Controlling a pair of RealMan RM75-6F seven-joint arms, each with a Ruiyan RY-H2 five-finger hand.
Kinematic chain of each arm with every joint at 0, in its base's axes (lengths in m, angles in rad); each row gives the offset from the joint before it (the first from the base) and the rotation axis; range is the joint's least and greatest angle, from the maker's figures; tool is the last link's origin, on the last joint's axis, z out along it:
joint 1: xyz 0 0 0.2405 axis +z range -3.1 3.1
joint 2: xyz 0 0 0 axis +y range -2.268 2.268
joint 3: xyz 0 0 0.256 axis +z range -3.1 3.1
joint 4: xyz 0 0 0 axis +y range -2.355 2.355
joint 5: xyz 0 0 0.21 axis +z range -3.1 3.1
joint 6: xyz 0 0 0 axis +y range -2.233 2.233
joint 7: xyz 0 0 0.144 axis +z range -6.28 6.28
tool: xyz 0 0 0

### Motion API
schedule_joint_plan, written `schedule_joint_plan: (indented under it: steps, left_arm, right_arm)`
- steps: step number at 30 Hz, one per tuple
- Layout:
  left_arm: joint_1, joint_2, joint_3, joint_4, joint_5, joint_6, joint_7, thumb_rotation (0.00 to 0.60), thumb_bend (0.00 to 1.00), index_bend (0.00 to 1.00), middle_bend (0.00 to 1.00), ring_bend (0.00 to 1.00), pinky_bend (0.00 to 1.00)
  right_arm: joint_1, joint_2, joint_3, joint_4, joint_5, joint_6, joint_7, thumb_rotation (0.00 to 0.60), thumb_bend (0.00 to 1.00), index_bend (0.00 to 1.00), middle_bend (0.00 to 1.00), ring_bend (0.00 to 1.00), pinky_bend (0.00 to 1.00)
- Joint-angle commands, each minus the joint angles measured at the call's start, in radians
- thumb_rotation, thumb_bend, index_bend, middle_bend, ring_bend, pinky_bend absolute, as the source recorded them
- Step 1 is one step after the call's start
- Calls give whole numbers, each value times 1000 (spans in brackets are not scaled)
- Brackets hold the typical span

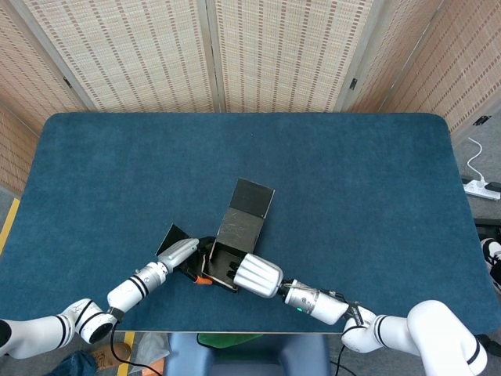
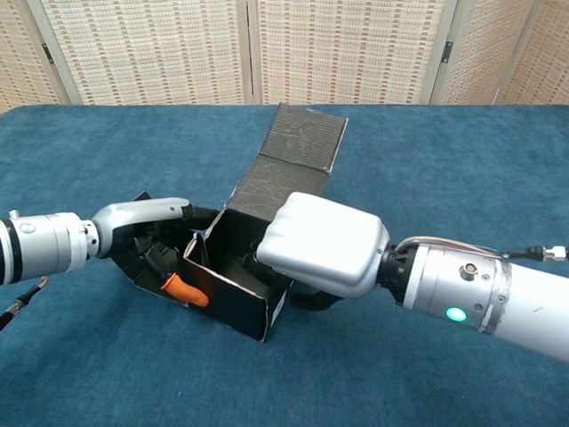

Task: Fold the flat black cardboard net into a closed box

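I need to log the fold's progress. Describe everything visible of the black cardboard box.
The black cardboard box is matte, part-folded and open-topped, lying near the middle of the blue table. Its walls stand up around a cavity; a long two-panel lid flap stretches away, unfolded. A side flap on the left hangs open. The left hand holds that side, and the right hand reaches its fingers into the cavity.
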Motion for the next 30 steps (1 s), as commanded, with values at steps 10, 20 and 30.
schedule_joint_plan:
  steps: [10,20,30]
  left_arm:
    - [17,1,-12,-3,-26,10,19,600,180,290,295,476,559]
    - [32,10,-33,-49,-61,20,78,600,182,49,67,25,256]
    - [79,67,-50,-130,-73,96,122,600,183,0,0,0,160]
  right_arm:
    - [4,23,12,-4,1,18,6,600,215,912,845,768,1000]
    - [19,89,12,-24,0,12,39,600,74,33,47,664,1000]
    - [-73,225,23,-200,90,76,67,600,70,0,10,640,1000]
